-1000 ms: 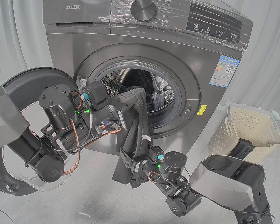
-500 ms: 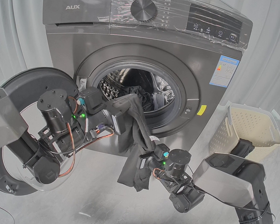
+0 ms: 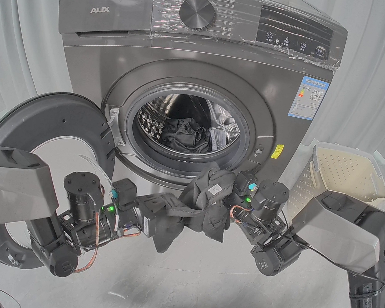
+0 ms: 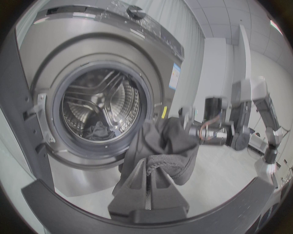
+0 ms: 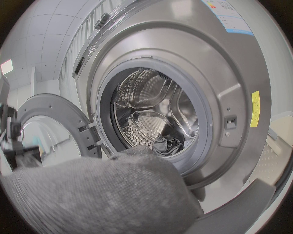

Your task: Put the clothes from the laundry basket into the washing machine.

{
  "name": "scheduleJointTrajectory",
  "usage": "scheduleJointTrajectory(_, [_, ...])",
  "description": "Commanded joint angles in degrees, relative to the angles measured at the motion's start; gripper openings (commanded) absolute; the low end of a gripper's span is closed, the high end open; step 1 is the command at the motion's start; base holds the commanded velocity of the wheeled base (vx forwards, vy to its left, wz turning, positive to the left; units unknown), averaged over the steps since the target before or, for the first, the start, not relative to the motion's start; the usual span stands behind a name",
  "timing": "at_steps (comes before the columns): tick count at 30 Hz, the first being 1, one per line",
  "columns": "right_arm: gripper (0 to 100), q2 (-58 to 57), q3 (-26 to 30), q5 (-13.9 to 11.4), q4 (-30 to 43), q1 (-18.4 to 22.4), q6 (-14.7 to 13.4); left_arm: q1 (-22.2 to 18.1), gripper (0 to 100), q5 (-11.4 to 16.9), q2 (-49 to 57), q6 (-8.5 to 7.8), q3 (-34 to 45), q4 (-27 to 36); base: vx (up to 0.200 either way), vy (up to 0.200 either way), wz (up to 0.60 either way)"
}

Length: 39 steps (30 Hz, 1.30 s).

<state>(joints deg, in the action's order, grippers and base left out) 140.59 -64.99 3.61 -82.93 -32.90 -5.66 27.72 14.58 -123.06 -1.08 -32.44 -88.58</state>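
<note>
A dark garment hangs in front of the washing machine, just below its open porthole, stretched between both grippers. My left gripper is low at the left, shut on one edge of the dark garment; the pinch shows between the left gripper's closed fingers. My right gripper is higher, near the porthole's lower rim, shut on the bunched upper part, and the dark garment drapes over it. Other dark clothes lie in the drum. The cream laundry basket stands to the machine's right.
The round washer door is swung open to the left, behind my left arm. A pale curtain hangs behind the machine. Bare grey floor lies below the garment.
My left gripper has dropped from the porthole down and left, keeping hold of the garment. My right gripper has risen with the garment's lower part to the porthole's lower rim, bunching it.
</note>
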Motion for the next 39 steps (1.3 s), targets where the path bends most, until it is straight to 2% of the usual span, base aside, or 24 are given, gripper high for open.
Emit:
scheduleJointTrajectory(1, [0,-2.3,-0.1,0.0,0.1,-0.8,0.0,-1.0,0,0.4,-6.0,-1.82,1.2,-0.2,0.0,0.0,0.0])
scheduleJointTrajectory(3, [0,-2.3,-0.1,0.0,0.1,-0.8,0.0,-1.3,0,0.4,-6.1,-1.9,1.3,-0.3,0.0,0.0,0.0])
scheduleJointTrajectory(4, [0,-2.3,-0.1,0.0,0.1,-0.8,0.0,-1.3,100,0.4,-6.1,-1.9,1.3,-0.3,0.0,0.0,0.0])
scheduleJointTrajectory(10, [0,-1.8,-0.4,0.0,0.1,-0.1,0.0,-1.4,100,1.0,-5.4,-2.08,5.4,-0.4,0.0,0.0,0.0])
scheduleJointTrajectory(11, [0,-1.6,-0.8,0.0,0.1,0.3,0.0,-1.3,100,3.3,-4.9,-2.61,8.0,-0.4,0.0,0.0,0.0])
scheduleJointTrajectory(14, [0,-1.6,-1.2,0.0,0.1,1.3,0.0,-1.0,100,5.5,-3.8,-4.19,11.2,-0.4,0.0,0.0,0.0])
scheduleJointTrajectory(20, [0,-2.3,-0.9,0.0,0.1,1.1,0.0,-1.4,100,6.1,-2.7,-4.54,10.7,-0.4,0.0,0.0,0.0])
scheduleJointTrajectory(28, [0,-3.1,0.1,0.0,-0.2,-1.2,-0.1,-1.4,100,6.0,-2.7,-3.57,3.7,-0.3,0.0,0.0,0.0])
scheduleJointTrajectory(30, [0,-3.3,1.5,0.0,-0.7,-2.9,-0.5,-1.5,100,5.6,-3.7,-1.73,0.2,-0.3,0.0,0.0,0.0])
scheduleJointTrajectory(33, [0,-4.0,2.3,0.0,-0.8,-4.7,-0.7,-1.4,100,5.5,-4.6,0.21,-1.6,-0.3,0.0,0.0,0.0])
scheduleJointTrajectory(39, [0,-5.2,2.7,0.1,-0.6,-7.4,-0.7,-1.4,100,5.6,-8.0,0.73,-5.4,-0.3,0.0,0.0,0.0])
